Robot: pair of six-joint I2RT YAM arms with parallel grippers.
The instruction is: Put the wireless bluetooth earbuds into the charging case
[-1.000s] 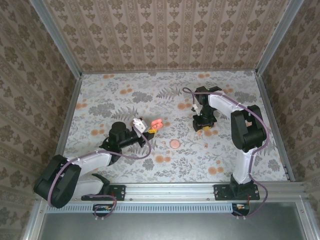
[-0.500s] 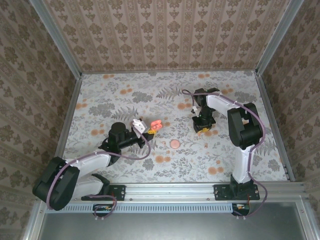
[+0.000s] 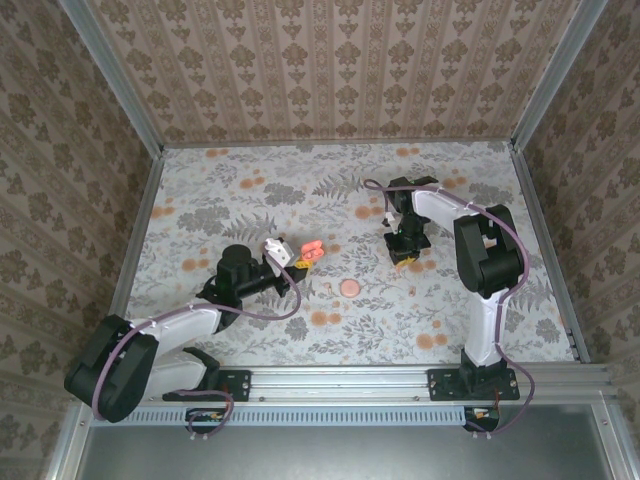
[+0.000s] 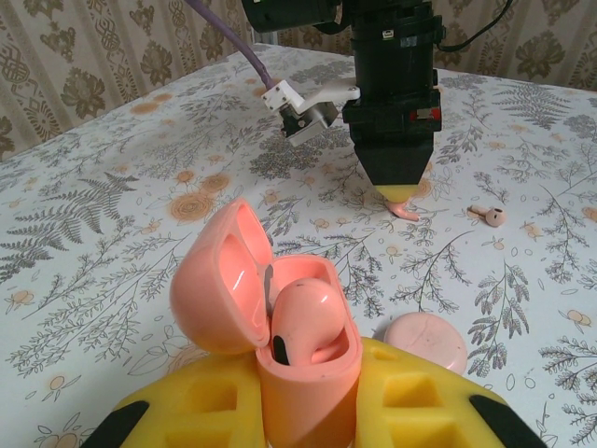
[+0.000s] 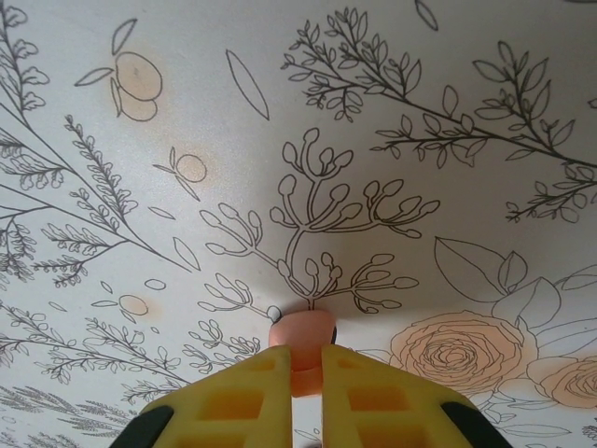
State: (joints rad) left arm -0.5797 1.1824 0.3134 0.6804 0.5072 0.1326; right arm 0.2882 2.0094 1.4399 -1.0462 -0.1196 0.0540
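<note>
Top external view is showing a table (image 3: 250,200) printed with flowers and leaves, and brown patterned walls (image 3: 330,70) are standing around it. The left gripper (image 3: 298,262) is pinching the charging case (image 4: 280,317), whose lid is hanging open. Well to the right of the case, the right gripper (image 5: 306,369) is squeezing one earbud (image 5: 300,331) down on the table. Another earbud (image 4: 490,216) is sitting in the case, and a pink disc (image 4: 424,338) is sitting just beside the case.
</note>
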